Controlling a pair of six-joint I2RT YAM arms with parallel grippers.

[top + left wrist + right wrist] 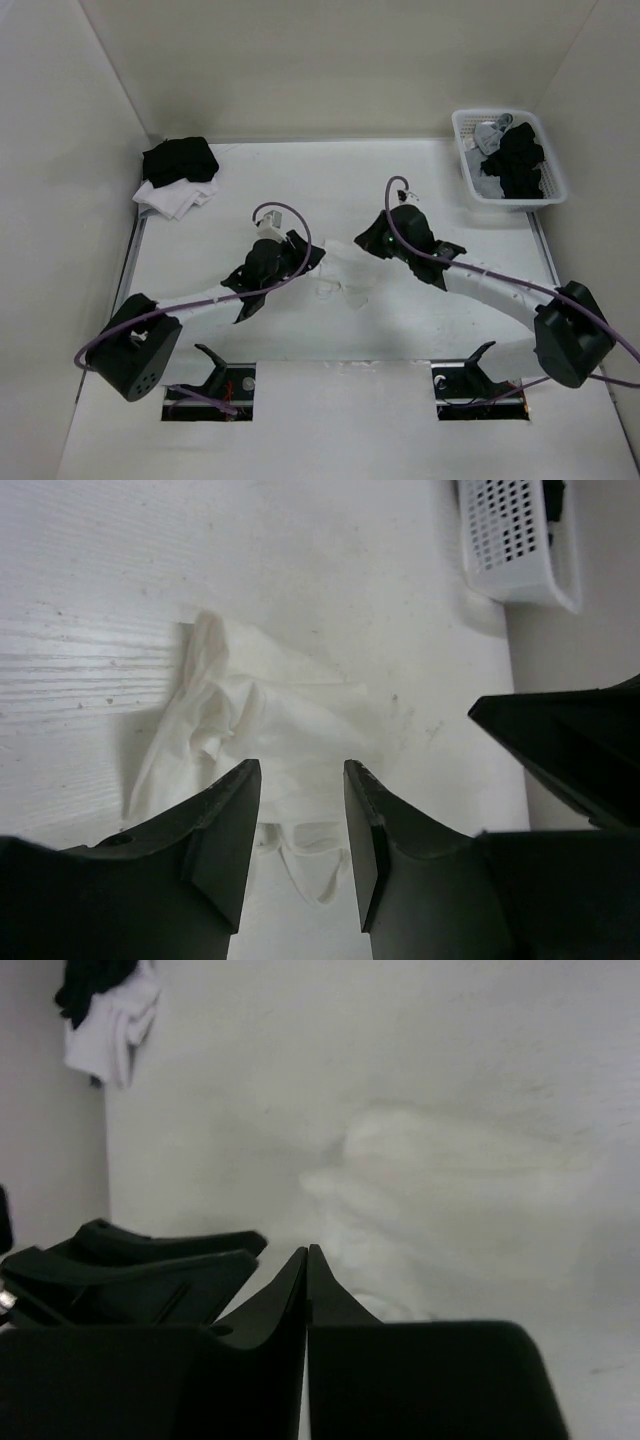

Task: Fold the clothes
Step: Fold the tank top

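Observation:
The clothes (341, 268), a thin white camisole, lie crumpled on the white table between my two grippers, with the narrow straps (345, 293) looping toward the near side. My left gripper (312, 256) hovers at the garment's left edge. In the left wrist view the left gripper (301, 780) is open over the clothes (262, 712), nothing is pinched between its fingers, and the straps (312, 868) show through the gap. My right gripper (363, 243) is at the garment's right edge. In the right wrist view the right gripper (307, 1251) is shut on nothing, beside the blurred clothes (455, 1195).
A stack of black and white folded garments (178, 176) sits at the back left corner. A white basket (463, 150) with dark and grey clothing stands at the back right. White walls enclose the table on three sides. Purple cables loop above both arms.

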